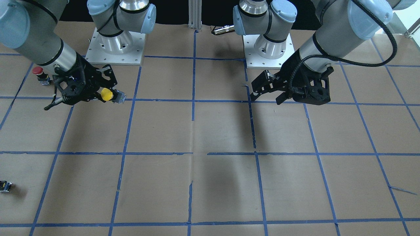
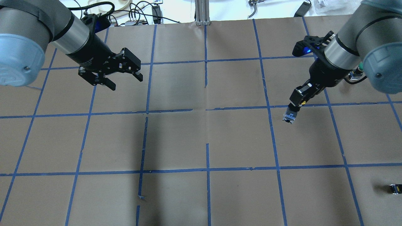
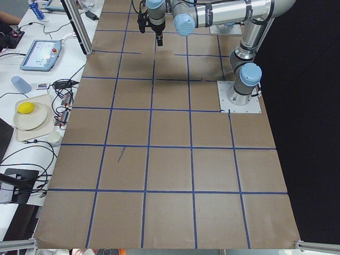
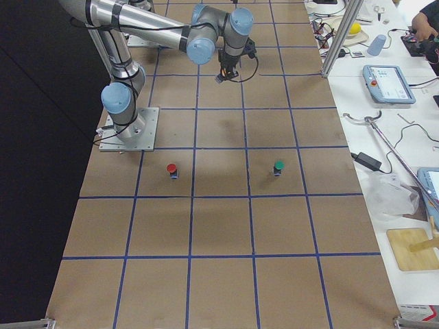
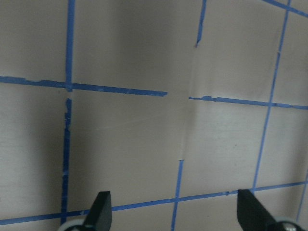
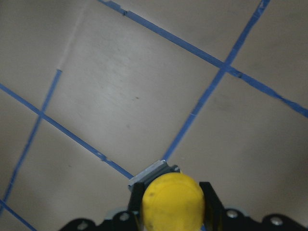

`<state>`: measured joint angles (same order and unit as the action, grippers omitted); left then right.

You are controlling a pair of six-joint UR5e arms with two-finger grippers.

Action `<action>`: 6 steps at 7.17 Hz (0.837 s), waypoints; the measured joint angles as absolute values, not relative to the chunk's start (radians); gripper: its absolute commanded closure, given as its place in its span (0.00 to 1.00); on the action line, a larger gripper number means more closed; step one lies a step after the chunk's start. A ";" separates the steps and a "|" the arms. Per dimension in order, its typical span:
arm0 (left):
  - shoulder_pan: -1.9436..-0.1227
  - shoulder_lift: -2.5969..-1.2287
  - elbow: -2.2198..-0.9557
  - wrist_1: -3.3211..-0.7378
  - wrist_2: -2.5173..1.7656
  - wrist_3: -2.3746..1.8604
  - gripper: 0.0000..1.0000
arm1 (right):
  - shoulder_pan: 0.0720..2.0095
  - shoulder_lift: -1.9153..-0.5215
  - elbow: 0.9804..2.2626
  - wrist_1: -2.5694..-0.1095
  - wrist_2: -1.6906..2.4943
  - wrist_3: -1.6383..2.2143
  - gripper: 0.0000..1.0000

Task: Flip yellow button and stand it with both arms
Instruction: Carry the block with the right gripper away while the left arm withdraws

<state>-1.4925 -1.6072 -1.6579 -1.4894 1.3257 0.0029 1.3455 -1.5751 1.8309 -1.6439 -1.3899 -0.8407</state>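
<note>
The yellow button (image 1: pixel 106 94) is held in my right gripper (image 1: pixel 104 95), clear of the table. The fingers (image 6: pixel 137 197) are shut on its yellow cap (image 6: pixel 173 206), and its grey-black switch body (image 2: pixel 289 117) sticks out past the fingertips. In the overhead view the right gripper (image 2: pixel 293 108) points down and inward at the right side. My left gripper (image 2: pixel 125 82) hovers open and empty at the far left, well away from the button. It also shows in the front view (image 1: pixel 266 98), and its fingertips (image 5: pixel 101 204) stand wide apart in the left wrist view.
A red-capped button (image 1: pixel 38 72) stands near the right arm, also in the right side view (image 4: pixel 171 168). A green-capped button (image 4: pixel 278 166) stands near it. The red-capped button's body shows at the overhead view's right edge. Brown paper with a blue tape grid (image 2: pixel 207 169) covers the table.
</note>
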 measured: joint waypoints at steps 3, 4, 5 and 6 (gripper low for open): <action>-1.537 -1.609 -1.610 -1.490 1.480 0.005 0.01 | 1.100 -1.573 1.907 -1.743 -1.431 -1.419 0.75; -1.556 -1.610 -1.591 -1.497 1.524 0.007 0.01 | 1.035 -1.572 1.940 -1.796 -1.434 -1.620 0.75; -1.572 -1.605 -1.579 -1.503 1.553 0.009 0.00 | 0.969 -1.571 1.961 -1.822 -1.435 -1.796 0.75; -1.578 -1.596 -1.575 -1.508 1.570 0.013 0.00 | 0.906 -1.568 1.971 -1.832 -1.435 -1.979 0.75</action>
<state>-1.5775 -1.5957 -1.5750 -1.5079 1.5702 0.0127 0.9058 -1.5682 1.9707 -1.8319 -1.4346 -1.9795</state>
